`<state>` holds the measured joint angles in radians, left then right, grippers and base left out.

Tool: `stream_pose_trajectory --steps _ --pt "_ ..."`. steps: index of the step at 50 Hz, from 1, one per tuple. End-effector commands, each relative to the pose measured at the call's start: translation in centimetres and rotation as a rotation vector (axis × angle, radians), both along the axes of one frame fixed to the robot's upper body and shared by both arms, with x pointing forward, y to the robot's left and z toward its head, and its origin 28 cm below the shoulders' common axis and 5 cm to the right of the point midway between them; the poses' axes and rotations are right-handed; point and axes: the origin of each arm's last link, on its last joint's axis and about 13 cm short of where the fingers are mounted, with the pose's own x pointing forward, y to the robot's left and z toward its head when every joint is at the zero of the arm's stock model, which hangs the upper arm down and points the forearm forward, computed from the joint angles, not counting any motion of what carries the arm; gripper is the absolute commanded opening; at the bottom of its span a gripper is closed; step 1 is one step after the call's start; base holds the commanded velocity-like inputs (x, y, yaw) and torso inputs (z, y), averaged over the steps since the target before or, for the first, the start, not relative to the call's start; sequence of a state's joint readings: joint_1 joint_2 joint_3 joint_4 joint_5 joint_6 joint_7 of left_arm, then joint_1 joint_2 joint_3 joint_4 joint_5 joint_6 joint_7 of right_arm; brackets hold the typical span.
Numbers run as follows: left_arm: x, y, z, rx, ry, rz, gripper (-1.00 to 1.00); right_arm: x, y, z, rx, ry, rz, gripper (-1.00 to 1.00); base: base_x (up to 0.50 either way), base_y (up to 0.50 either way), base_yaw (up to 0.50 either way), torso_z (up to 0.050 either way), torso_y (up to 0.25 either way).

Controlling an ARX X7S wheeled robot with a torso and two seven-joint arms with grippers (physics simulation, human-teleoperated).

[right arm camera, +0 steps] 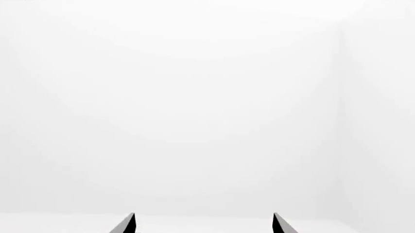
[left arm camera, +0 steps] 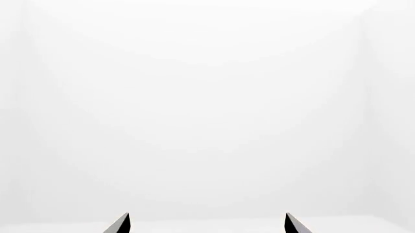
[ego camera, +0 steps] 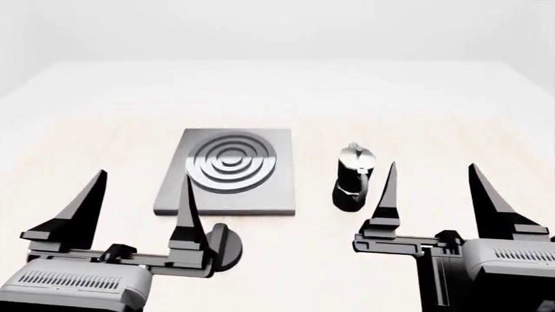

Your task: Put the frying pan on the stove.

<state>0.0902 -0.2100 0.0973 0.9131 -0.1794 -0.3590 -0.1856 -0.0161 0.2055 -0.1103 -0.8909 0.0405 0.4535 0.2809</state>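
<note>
The stove (ego camera: 230, 170) is a flat grey slab with raised rings, lying on the light table left of centre in the head view. The frying pan is out of view in every frame. My left gripper (ego camera: 143, 177) hangs open in front of the stove's near edge, with nothing between its fingers. To the right, my right gripper (ego camera: 432, 166) is also open and empty. Both wrist views show only white wall beyond the open left gripper (left arm camera: 207, 217) and right gripper (right arm camera: 203, 217).
A tall black moka pot (ego camera: 353, 179) with a silver lid stands right of the stove, just beyond my right gripper's inner finger. A small round black knob (ego camera: 223, 246) sits by my left gripper's inner finger. The table (ego camera: 104, 143) runs back to a white wall.
</note>
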Motion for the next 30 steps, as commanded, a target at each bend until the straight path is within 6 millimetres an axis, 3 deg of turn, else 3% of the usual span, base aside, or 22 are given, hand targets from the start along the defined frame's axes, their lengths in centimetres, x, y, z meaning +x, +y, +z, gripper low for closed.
stream_pose_trajectory --steps 1,30 --pt "-0.08 0.00 0.06 -0.010 0.005 -0.017 1.00 -0.03 0.00 0.07 0.000 -0.003 -0.001 1.00 0.00 0.00 0.00 0.050 0.000" --pt "-0.28 -0.02 0.20 0.010 -0.013 -0.015 1.00 -0.19 -0.05 0.32 -0.002 -0.007 -0.005 1.00 0.00 0.00 0.00 0.050 -0.015"
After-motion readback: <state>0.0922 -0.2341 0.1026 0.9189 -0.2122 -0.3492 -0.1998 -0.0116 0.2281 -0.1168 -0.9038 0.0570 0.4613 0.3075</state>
